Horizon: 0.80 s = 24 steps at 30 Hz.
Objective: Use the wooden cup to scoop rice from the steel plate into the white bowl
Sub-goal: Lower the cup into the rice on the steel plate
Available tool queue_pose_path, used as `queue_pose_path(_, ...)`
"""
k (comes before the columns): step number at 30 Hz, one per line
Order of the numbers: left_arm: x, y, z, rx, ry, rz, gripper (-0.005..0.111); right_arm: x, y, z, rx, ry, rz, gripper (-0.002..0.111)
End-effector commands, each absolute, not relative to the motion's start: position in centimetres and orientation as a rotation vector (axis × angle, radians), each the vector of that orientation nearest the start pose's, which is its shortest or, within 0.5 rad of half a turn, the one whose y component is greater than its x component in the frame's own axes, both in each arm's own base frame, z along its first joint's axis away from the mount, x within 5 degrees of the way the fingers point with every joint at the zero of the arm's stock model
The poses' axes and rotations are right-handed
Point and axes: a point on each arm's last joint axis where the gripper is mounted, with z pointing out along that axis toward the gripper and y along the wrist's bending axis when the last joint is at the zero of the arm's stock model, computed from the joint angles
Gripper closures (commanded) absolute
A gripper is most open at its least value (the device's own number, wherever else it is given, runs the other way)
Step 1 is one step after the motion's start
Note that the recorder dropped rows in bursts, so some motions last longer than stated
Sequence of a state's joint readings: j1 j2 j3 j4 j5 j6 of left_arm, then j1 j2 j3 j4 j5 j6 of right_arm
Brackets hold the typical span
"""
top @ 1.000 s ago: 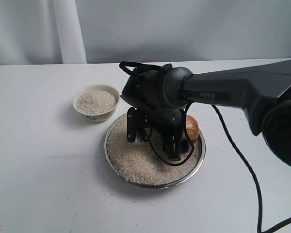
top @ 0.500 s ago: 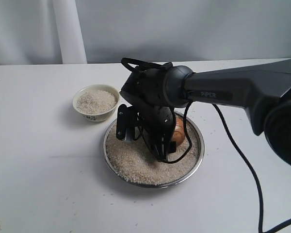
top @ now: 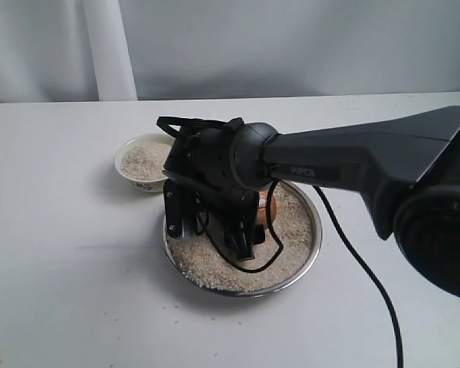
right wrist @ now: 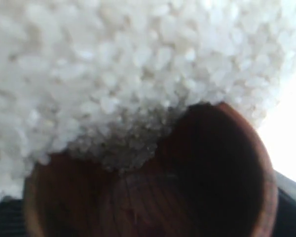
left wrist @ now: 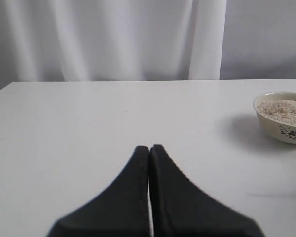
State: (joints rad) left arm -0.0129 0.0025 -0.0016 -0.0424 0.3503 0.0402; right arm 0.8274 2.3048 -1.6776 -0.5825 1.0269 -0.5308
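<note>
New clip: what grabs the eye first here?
The big black right gripper sits low in the steel plate, holding the wooden cup mouth-first against the rice, grains spilling over its lip. Beside the plate, the white bowl is already nearly full of rice.

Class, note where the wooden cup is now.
In the exterior view, the wooden cup lies inside the steel plate, near its middle, tipped into the rice, held by the right end effector.

High exterior overview, low left-wrist view, white bowl (left wrist: 285,132) in both; right-wrist close-up on rice (right wrist: 113,74).
</note>
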Motion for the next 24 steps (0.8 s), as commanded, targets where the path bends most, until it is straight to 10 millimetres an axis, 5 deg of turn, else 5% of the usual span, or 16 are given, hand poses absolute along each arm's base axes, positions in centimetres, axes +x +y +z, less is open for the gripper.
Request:
queue_pose_path(1, 5.3, -0.2, 18.2, 0.021, 1.828, -0.026, 0.107, 32.9, 31.5, 9.3, -2.159, 2.049, -0.573, 0.108)
queue_pose_path(14, 5.3, -0.2, 18.2, 0.021, 1.828, -0.026, 0.107, 32.7, 32.0, 9.1, -2.088, 2.109, -0.413, 0.108)
queue_pose_path(24, 5.3, -0.2, 18.2, 0.021, 1.828, -0.026, 0.107, 34.9, 29.7, 11.3, -1.896, 2.254, -0.039, 0.108)
